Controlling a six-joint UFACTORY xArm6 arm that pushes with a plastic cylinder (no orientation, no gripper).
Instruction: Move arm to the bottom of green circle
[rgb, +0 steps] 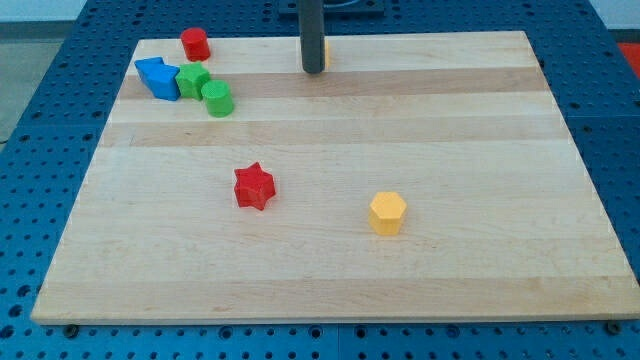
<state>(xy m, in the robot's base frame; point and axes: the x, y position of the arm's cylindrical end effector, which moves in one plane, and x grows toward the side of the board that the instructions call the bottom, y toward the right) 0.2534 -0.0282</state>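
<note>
The green circle (217, 99) is a short green cylinder near the board's top left. It touches a second green block (192, 80), which sits next to a blue block (158, 78). My tip (313, 70) is the lower end of the dark rod at the view's top centre, well to the right of the green circle and slightly above it. A small yellow-orange block (327, 53) shows just behind the rod, mostly hidden.
A red cylinder (194, 44) stands near the top left edge. A red star (254, 186) lies left of centre. A yellow hexagon (387, 213) lies right of centre. The wooden board (480, 150) rests on a blue perforated table.
</note>
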